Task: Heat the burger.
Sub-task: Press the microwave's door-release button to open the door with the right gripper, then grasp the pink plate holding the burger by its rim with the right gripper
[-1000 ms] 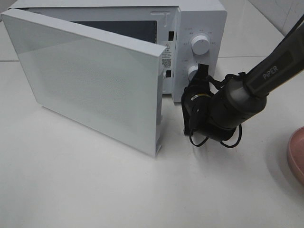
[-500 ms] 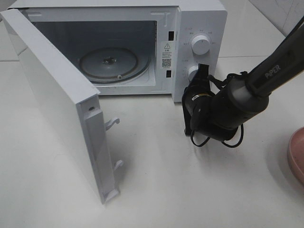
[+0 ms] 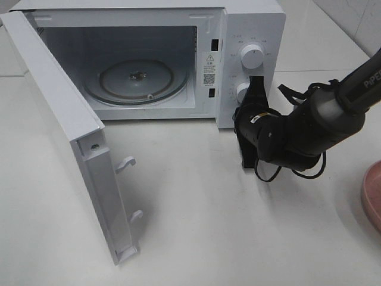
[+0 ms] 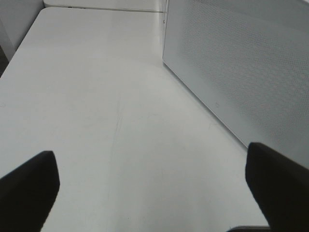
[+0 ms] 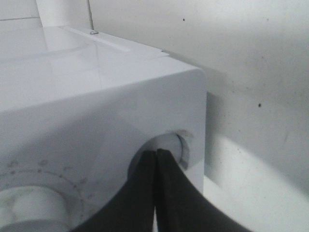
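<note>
Right hand (image 5: 155, 154) I see pinched shut, tips at the lower knob (image 3: 241, 92) of the microwave (image 3: 265, 24). Left hand (image 4: 154, 192) gapes wide, empty.

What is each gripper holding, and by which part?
Nothing is held. The right gripper is shut and empty, tip at the lower knob of the microwave; the left gripper is open.

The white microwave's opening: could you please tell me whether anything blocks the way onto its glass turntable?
Nothing visible does: the white door stands wide open, the glass turntable is bare, and the shut right pincer sits at the lower knob, beside the opening.
</note>
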